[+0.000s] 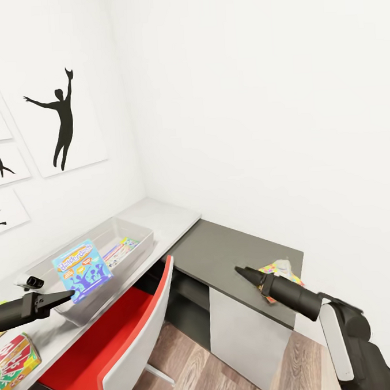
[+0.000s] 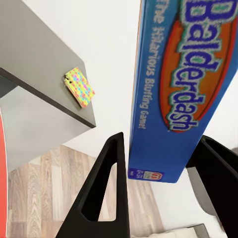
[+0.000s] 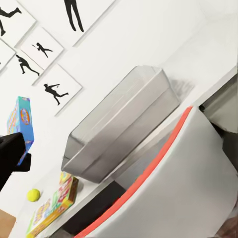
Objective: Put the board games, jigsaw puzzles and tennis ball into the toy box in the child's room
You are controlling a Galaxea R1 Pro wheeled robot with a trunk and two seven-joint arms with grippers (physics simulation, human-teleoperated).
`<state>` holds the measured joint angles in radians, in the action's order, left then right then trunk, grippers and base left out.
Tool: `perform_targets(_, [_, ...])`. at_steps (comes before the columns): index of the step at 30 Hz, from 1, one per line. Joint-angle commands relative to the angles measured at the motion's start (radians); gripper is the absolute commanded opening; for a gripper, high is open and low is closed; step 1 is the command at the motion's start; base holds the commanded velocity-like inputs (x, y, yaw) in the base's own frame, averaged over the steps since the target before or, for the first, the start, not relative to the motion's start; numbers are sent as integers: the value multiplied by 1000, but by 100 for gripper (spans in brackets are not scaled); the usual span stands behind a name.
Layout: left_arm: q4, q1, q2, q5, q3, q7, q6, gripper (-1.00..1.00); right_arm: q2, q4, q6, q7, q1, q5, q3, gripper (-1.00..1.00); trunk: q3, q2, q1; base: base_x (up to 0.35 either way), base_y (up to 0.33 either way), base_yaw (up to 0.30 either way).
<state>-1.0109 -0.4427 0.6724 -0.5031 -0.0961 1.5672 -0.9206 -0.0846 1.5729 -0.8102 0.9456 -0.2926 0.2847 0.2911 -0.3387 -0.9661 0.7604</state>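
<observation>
White-walled corner worktop (image 1: pixel 162 217): left gripper (image 1: pixel 67 295) fingers pinch the blue game (image 1: pixel 82 270) over the bin (image 1: pixel 141 236). Lower flat, then release. Right fingers unclear.

On the blue board game box (image 2: pixel 183 84) held in the left claw (image 2: pixel 163 198), the title "Balderdash" is printed in large blue letters on an orange oval. Along the box's narrow side, white lettering is read as "The Hilarious Bluffing Game!"; only the end of the first word is in frame. A small logo and fine print near the box's lower corner are too small to be read. Lettering on the green, white and red game box (image 1: pixel 15 362) at the surface's near edge cannot be made out.
</observation>
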Motion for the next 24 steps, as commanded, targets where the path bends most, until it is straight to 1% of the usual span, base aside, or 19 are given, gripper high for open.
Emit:
perform_targets(1, [0,-1,-1,0,0,4,-11,-100,-1,0,-19,-8,-25,-2,0,100,-1,-1,0,3,-1,0])
perform_targets(2, [0,-1,-3,0,0,4,-11,-100,-3,-1,-54,-39,-74,-5,-4,100,-1,-1,0,2,0,0])
perform_targets(3, [0,-1,-4,0,0,4,-11,-100,-3,-3,-74,-61,-100,-6,-6,100,-1,-1,0,1,0,0])
perform_targets(4, [0,-1,-6,1,0,4,-11,-100,-4,-11,-114,-115,-152,-8,-12,100,-1,-1,0,0,0,0])
perform_targets(6, [0,0,-7,1,1,4,-11,-100,-4,-47,-179,-249,-255,-5,-34,100,-1,-1,0,0,0,0])
perform_targets(7, [0,0,-7,1,0,4,-11,-100,-5,-63,-200,-308,-297,-3,-47,100,-1,-1,0,0,0,0])
perform_targets(8, [0,0,-8,1,0,4,-11,-100,-5,-73,-213,-352,-327,0,-61,100,-1,-1,0,0,0,0])
perform_targets(11, [0,-1,-8,1,0,4,-11,-100,-6,-90,-226,-408,-363,2,-91,100,-1,-1,0,0,0,0])
perform_targets(15, [0,-1,-7,2,0,4,-11,-100,-6,-97,-226,-431,-376,2,-114,100,-1,-1,0,24,0,0])
perform_targets(19, [0,-1,-8,2,0,4,-11,-100,-6,-98,-224,-436,-379,2,-120,100,-1,-1,0,132,0,46])
perform_targets(24, [0,-1,-8,2,0,4,-11,-100,-6,-99,-221,-436,-378,2,-121,100,-1,-1,0,157,0,224])
